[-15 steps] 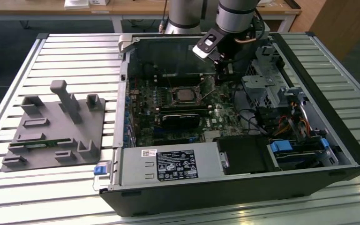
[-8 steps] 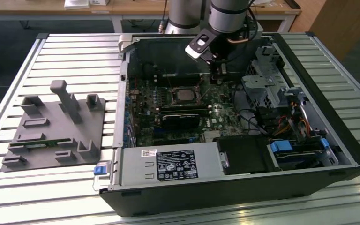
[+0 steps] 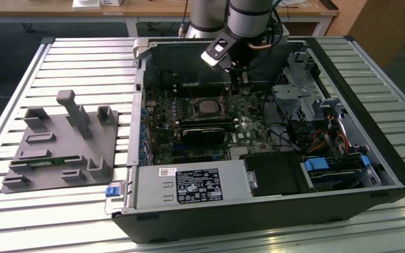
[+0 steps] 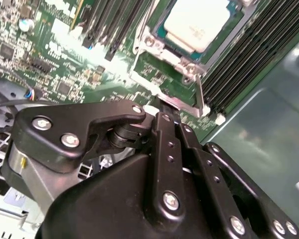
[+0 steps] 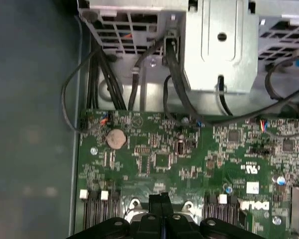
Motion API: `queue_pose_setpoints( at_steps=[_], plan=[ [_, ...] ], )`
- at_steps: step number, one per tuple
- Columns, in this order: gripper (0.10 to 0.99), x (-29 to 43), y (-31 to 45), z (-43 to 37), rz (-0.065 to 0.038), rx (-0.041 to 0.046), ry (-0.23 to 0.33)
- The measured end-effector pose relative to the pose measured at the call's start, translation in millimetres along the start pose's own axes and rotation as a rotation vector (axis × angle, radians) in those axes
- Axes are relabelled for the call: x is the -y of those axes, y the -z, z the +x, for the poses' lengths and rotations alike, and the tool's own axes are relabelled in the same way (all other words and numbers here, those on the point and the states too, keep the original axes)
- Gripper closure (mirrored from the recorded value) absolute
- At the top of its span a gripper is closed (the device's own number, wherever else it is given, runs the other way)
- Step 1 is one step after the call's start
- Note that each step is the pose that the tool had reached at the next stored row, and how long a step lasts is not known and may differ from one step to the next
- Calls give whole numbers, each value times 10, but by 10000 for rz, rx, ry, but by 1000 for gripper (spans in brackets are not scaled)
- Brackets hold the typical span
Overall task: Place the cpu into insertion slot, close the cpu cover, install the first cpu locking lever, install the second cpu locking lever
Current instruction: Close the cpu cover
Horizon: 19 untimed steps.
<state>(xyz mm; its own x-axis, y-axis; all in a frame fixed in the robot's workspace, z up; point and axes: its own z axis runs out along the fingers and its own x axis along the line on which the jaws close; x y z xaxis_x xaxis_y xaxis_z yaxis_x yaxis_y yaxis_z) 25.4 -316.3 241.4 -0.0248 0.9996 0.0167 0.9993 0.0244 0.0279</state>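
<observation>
The cpu (image 4: 197, 22), a flat square chip with a pale metal top, lies in the insertion slot (image 3: 208, 107) on the green board. The silver cpu cover (image 4: 175, 56) is down over it, framing the chip. A thin silver locking lever (image 4: 200, 92) runs along one side of the socket. My gripper (image 4: 170, 118) hangs low over the board just beside the socket's edge, on the exterior view's right of it (image 3: 239, 83). Its black fingers (image 5: 155, 200) are pressed together, shut, with nothing visible between them. I cannot tell whether the tips touch the socket frame.
The open computer case (image 3: 371, 158) walls in the board. A metal drive cage (image 5: 219, 45) and black cables (image 5: 134, 74) stand to the exterior view's right of the gripper. A black card (image 3: 202, 133) and power supply (image 3: 188, 184) lie nearer the front. A grey fixture plate (image 3: 61, 142) sits at the exterior view's left.
</observation>
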Motion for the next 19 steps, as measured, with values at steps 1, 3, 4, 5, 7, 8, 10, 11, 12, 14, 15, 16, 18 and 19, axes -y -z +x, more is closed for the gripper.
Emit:
queue_pose_setpoints(
  at_steps=[1,3,4,5,7,8,10,11,12,14,15,16,18,19],
  plan=[
    [980,25,1,1,0,0,-1],
    [980,73,0,2,-1,-2,0],
    [980,94,-1,2,-1,-2,0],
    [980,115,-2,3,-1,-2,-1],
    [980,167,-3,4,0,0,1],
    [980,190,-4,5,0,1,1],
    [980,224,-10,6,-1,-1,-1],
    [980,233,-15,6,-1,-1,-1],
    [980,239,-23,4,0,-1,0],
    [980,251,-40,-3,4,-1,0],
    [980,263,-48,-6,6,-1,0],
    [980,279,-55,-9,7,-1,1],
    [980,335,-64,-9,7,0,0],
    [980,376,-66,-9,8,1,1]
  ],
)
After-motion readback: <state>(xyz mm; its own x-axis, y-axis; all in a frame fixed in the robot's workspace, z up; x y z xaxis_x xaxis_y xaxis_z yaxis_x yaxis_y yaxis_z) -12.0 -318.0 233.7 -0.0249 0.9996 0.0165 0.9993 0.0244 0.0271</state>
